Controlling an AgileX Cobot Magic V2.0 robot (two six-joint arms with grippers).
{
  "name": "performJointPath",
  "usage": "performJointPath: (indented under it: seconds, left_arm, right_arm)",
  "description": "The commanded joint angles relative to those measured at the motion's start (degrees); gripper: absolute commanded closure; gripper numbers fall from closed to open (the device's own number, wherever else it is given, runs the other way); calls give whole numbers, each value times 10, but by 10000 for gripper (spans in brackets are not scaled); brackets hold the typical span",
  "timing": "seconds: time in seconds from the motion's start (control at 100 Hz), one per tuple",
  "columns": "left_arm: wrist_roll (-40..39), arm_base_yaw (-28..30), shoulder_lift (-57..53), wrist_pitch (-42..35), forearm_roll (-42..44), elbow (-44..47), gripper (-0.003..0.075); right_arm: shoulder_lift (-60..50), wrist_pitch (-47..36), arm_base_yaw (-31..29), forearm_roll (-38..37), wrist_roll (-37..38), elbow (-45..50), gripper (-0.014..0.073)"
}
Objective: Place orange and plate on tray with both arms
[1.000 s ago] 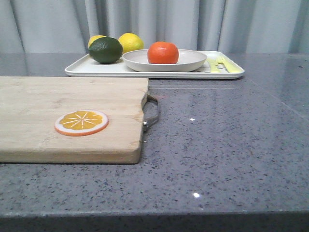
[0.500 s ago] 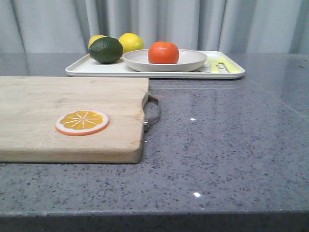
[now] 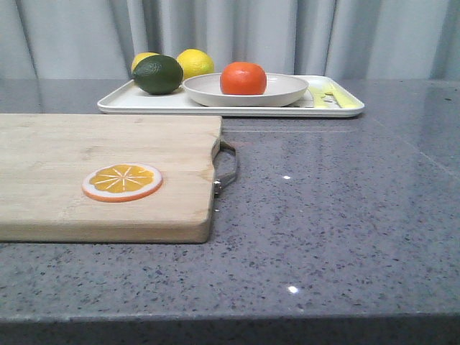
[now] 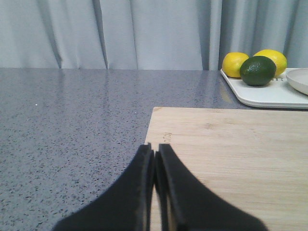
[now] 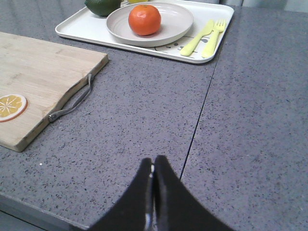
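Note:
The orange (image 3: 243, 77) sits in the off-white plate (image 3: 287, 93), and the plate rests on the white tray (image 3: 122, 104) at the back of the table. The right wrist view shows the orange (image 5: 144, 19), the plate (image 5: 178, 21) and the tray (image 5: 82, 29) far ahead of it. My right gripper (image 5: 153, 162) is shut and empty over the grey table, well short of the tray. My left gripper (image 4: 154, 149) is shut and empty over the near left corner of the cutting board (image 4: 231, 154). Neither gripper shows in the front view.
A wooden cutting board (image 3: 72, 165) with a metal handle (image 3: 227, 167) lies at the left, with an orange slice (image 3: 121, 181) on it. A green lime (image 3: 157, 74) and two yellow lemons (image 3: 194, 62) stand on the tray's left part. Yellow-green cutlery lies on the tray's right end.

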Motion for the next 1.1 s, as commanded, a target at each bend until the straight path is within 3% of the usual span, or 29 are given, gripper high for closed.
performJointPath:
  seconds: [0.0,0.33,0.49,0.79,0.95,1.09]
  left_arm:
    - [-4,1,-19,-39,1,5,741]
    - [-4,1,-19,-39,1,5,741]
    - [-4,1,-19,-39,1,5,741]
    - [-4,1,-19,-39,1,5,741]
    - [-4,1,-19,-39,1,5,741]
    - [-4,1,-19,-39,1,5,741]
  right_arm:
    - [5,-40,0,5,-3,-14,661]
    - [6,-51,-5,-8,-3,-2,661]
    - [5,-151,-25,-43,-3,45,661]
    - [-60,-241,-102,-91,10,126,661]
    - [-91,-318,-120,-107,71,181,661]
    - [-110,-419,-121,-167,144,238,661]
